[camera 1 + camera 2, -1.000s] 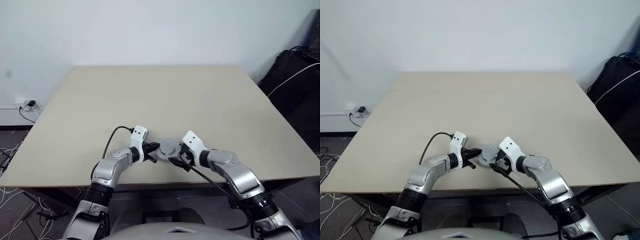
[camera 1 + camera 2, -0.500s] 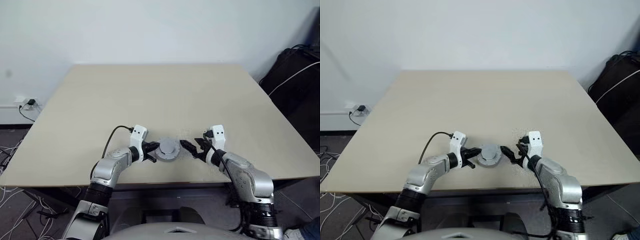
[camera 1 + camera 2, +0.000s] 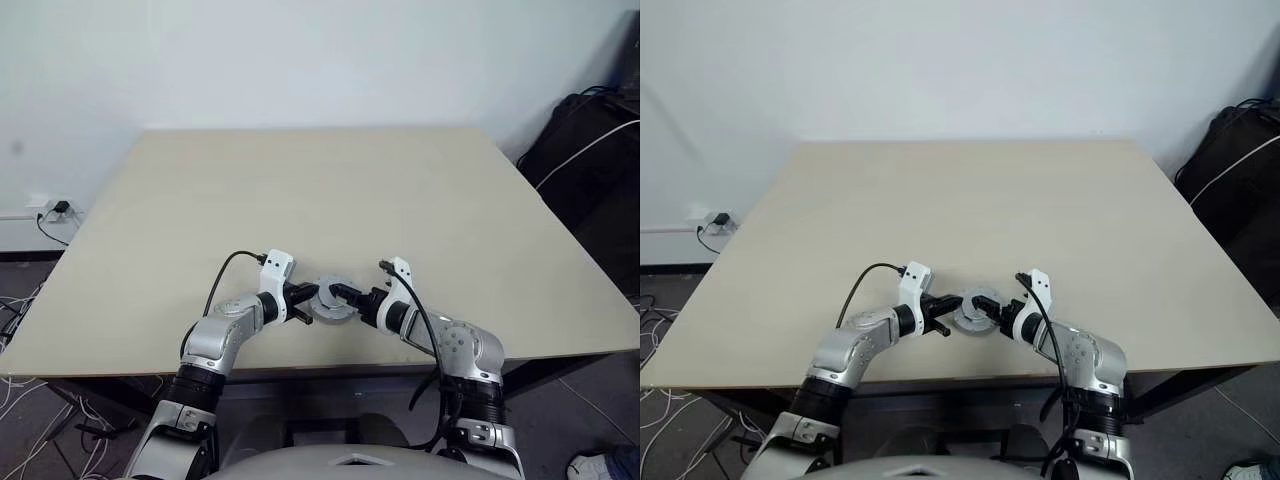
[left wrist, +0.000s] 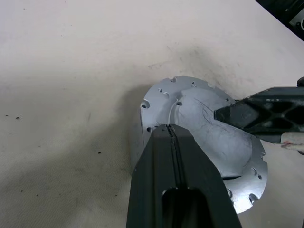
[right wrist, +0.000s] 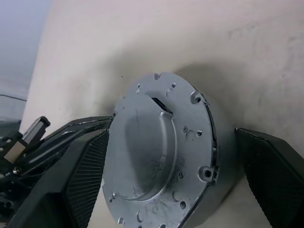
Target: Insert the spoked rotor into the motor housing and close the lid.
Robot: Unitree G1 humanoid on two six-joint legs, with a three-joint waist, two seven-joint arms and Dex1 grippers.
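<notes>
While flanked on two sides, sits flat on the table (image 3: 320,190): lid (image 4: 190,107), silvery-grey, round, with a smooth raised middle and small holes and notches round its rim. Covers the motor housing (image 4: 137,135), of which just a strip of grey side wall under the lid's rim. Nothing visible of what lies inside.

Nearest to the lid on the robot's left: left gripper (image 4: 171,129), both black fingers pressed together with no gap, holding nothing. Tips laid on the lid's top, just inside the rim, pointing toward the raised middle.

On the lid's other side: right gripper (image 5: 168,135), spread wide. One of its fingers (image 5: 85,180) close against the lid's edge, the other right beside the housing's side wall, with next to no gap. Straddles the lid without gripping it; contact of either pad cannot be told. Tips of the two grippers nearly meeting over the lid.

A little beyond the lid, to its left: black cable (image 3: 225,272) looping up off the left wrist.

Farther out past the lid: plain beige tabletop. Beyond the lid and off the table to the right: black bag (image 3: 590,150) with a pale cord across it. Off to the far left of the lid, low down: socket (image 3: 60,208) with a plug in it. Farthest behind the lid: pale wall (image 3: 300,60).
</notes>
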